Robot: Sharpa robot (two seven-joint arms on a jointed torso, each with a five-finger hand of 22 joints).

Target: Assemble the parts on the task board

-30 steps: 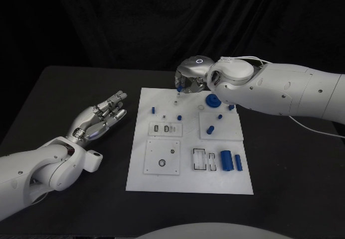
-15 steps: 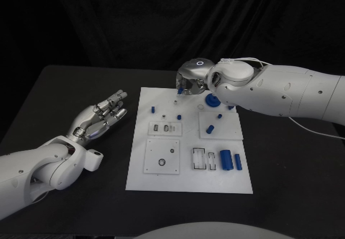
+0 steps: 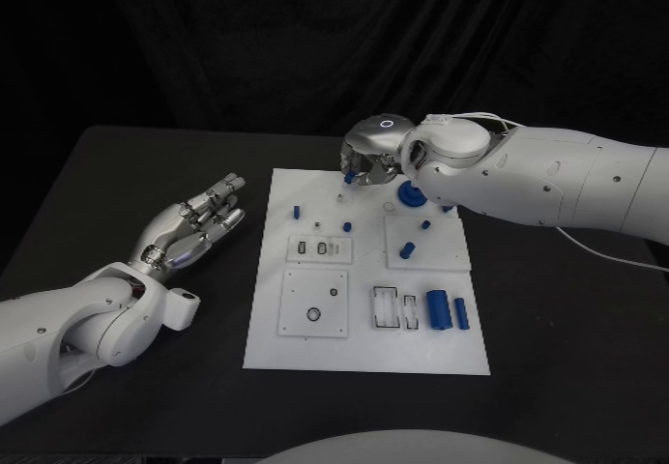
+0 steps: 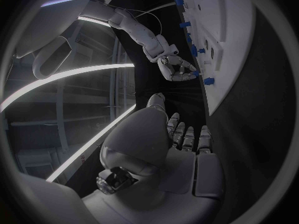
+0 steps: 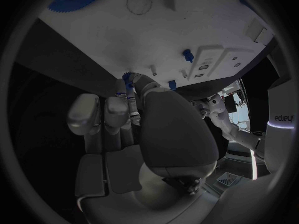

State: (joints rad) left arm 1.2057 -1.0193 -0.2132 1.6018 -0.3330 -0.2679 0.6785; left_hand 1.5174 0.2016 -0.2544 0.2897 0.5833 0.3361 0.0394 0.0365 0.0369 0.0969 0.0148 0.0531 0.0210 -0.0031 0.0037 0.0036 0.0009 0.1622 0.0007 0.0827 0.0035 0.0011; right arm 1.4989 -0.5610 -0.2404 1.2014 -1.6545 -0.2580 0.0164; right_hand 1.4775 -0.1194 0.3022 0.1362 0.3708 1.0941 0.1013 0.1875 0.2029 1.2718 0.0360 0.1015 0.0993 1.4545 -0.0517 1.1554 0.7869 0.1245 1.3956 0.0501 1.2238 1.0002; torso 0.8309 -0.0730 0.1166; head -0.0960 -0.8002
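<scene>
I see right hand (image 3: 369, 159) over far edge of task board (image 3: 365, 348), fingers curled, pinching small blue part (image 3: 349, 176) at fingertips; part lifted clear of board. Blue gear (image 3: 412, 196) lies on board just beside that hand. Left hand (image 3: 195, 227) off board's left side over tabletop (image 3: 139, 174), palm facing inward, fingers spread apart, holding nothing. Blue cylinders (image 3: 447, 311) sit near board's near right corner.

Task board (image 3: 365, 350) at the table's (image 3: 139, 164) centre. Right hand (image 3: 369, 159) above the board's far edge, pinching a part (image 3: 347, 177); left hand (image 3: 195, 227) beside its left edge.
</scene>
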